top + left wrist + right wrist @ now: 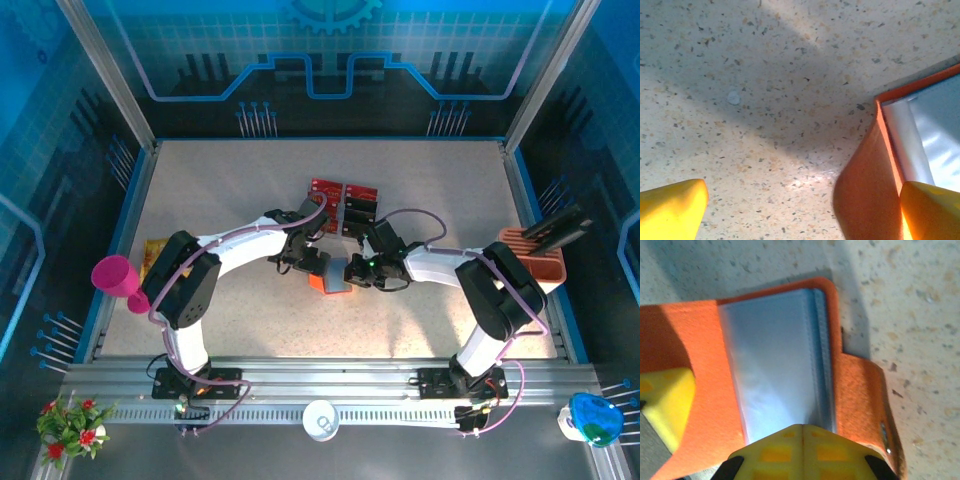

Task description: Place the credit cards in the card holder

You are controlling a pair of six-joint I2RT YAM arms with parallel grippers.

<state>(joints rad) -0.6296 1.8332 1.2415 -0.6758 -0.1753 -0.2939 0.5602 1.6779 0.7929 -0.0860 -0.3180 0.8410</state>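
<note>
The card holder point(331, 281) is an orange-red wallet lying open at mid table, its grey inner pockets point(775, 365) facing up. My right gripper point(802, 431) is shut, its joined yellow tips resting on the grey pocket; nothing shows between them. My left gripper point(800, 212) is open wide, and the wallet's raised orange cover point(865, 185) stands between its fingers, close to the right fingertip point(932, 210). The left gripper's other finger point(662, 405) hovers over the bare table. Several credit cards point(345, 203), red and dark, lie in a cluster just behind both grippers point(310, 262) point(353, 271).
A peach slotted stand point(538, 256) holding dark cards sits at the right edge. A pink cup point(116, 276) and a yellow item point(155, 250) are at the left edge. A white cup point(320, 419) stands on the front rail between the arm bases.
</note>
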